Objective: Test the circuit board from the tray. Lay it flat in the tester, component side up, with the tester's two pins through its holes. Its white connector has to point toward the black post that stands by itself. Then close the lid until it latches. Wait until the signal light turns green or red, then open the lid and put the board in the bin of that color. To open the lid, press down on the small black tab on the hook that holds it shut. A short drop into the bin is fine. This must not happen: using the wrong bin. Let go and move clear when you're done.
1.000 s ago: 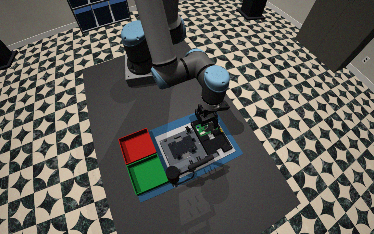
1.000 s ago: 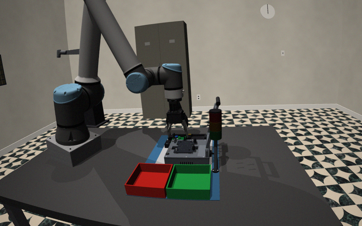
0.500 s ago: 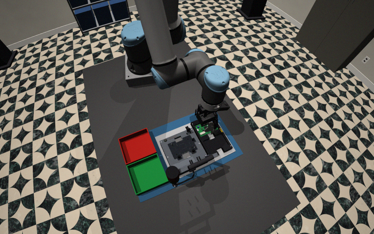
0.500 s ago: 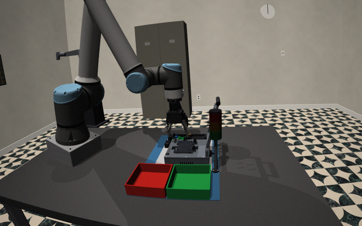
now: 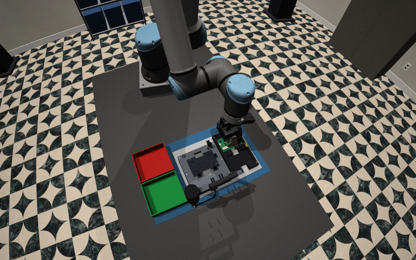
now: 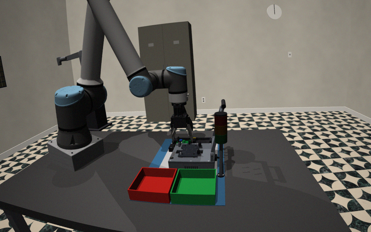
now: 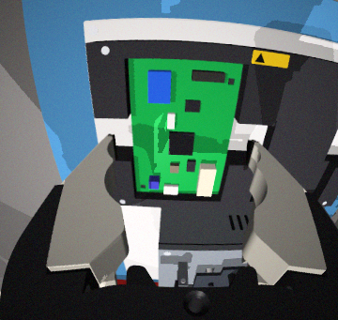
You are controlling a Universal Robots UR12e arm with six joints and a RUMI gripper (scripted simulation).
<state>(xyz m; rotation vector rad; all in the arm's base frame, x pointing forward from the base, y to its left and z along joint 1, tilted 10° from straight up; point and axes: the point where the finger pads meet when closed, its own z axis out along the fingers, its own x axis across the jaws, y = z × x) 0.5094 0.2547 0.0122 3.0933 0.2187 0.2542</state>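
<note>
The green circuit board (image 5: 223, 144) (image 6: 185, 141) (image 7: 216, 118) lies component side up in one slot of the black tray (image 5: 245, 160) (image 7: 188, 221). Its large white connector (image 7: 207, 183) is at the board end nearer the tester. My gripper (image 6: 182, 140) (image 7: 181, 138) is open, with its fingertips low on either side of the board and gaps between them and its edges. The grey tester (image 5: 183, 168) (image 6: 175, 157) holds no board. Its lid stands open, with the handle (image 5: 223, 181) (image 6: 223, 103) raised. The black hook (image 5: 209, 143) is at the tester's robot side. The signal light (image 5: 191, 193) (image 6: 221, 127) is unlit.
The red bin (image 5: 154, 162) (image 6: 155, 184) and green bin (image 5: 164, 194) (image 6: 194, 186) stand side by side beyond the tester, opposite the tray. The signal light's pole and the raised lid stand tall along the tester's side away from the robot base (image 6: 74, 155).
</note>
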